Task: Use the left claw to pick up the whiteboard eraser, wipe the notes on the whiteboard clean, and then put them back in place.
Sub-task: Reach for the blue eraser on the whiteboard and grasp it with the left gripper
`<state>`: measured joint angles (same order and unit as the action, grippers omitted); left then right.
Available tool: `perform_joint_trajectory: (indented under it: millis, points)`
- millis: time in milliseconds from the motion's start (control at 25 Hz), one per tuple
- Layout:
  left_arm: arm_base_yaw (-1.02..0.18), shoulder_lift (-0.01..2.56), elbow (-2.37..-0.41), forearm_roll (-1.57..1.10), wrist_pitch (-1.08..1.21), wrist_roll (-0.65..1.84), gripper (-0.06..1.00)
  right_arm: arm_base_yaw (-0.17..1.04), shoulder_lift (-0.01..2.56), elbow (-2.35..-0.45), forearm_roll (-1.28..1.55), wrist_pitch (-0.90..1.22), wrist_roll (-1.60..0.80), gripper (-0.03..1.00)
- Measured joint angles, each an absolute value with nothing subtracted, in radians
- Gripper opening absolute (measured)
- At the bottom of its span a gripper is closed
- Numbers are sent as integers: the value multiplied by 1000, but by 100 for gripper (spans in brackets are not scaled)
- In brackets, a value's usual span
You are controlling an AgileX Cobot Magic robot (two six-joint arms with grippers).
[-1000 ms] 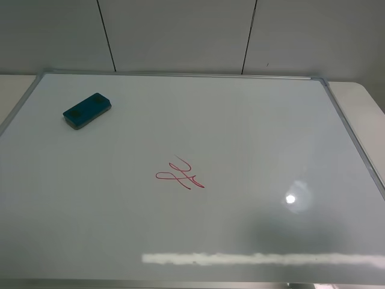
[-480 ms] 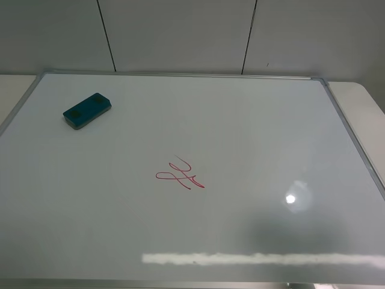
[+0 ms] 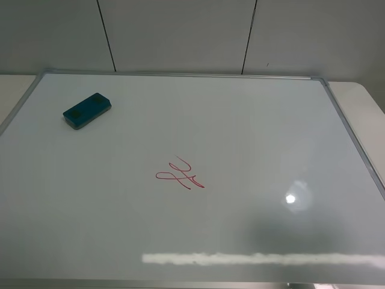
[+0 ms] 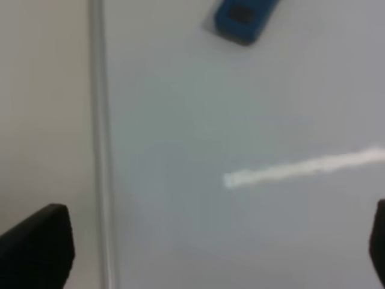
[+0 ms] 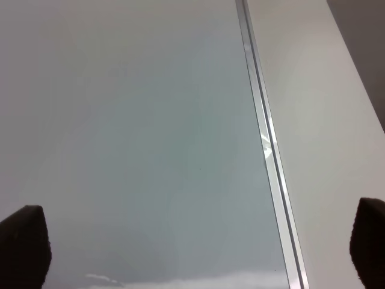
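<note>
The teal-blue whiteboard eraser (image 3: 86,110) lies on the whiteboard (image 3: 252,132) near its far left corner, and shows far off in the left wrist view (image 4: 243,17). The red notes (image 3: 180,174) sit near the board's middle. Neither arm shows in the exterior high view. My left gripper (image 4: 204,253) is open and empty over the board's left frame, well short of the eraser; only its dark fingertips (image 4: 39,244) show. My right gripper (image 5: 192,250) is open and empty over the board's right frame; its fingertips (image 5: 23,241) show at the picture's edges.
The silver frame (image 3: 352,129) runs around the board; it shows in the left wrist view (image 4: 99,150) and the right wrist view (image 5: 264,144). White table (image 3: 367,102) lies outside it. A grey panelled wall (image 3: 180,33) stands behind.
</note>
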<state>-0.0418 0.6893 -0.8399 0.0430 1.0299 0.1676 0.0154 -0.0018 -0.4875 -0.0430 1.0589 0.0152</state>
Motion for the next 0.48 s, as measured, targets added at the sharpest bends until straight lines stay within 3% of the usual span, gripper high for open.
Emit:
perform_joint_trajectory:
  millis: [240, 480]
  points:
    - [-22, 998, -985, -129, 994, 366, 99, 15, -2, -487, -43, 1059, 15, 99]
    - [130, 1230, -1059, -365, 982, 757, 99, 15, -2, -487, -43, 1059, 15, 99]
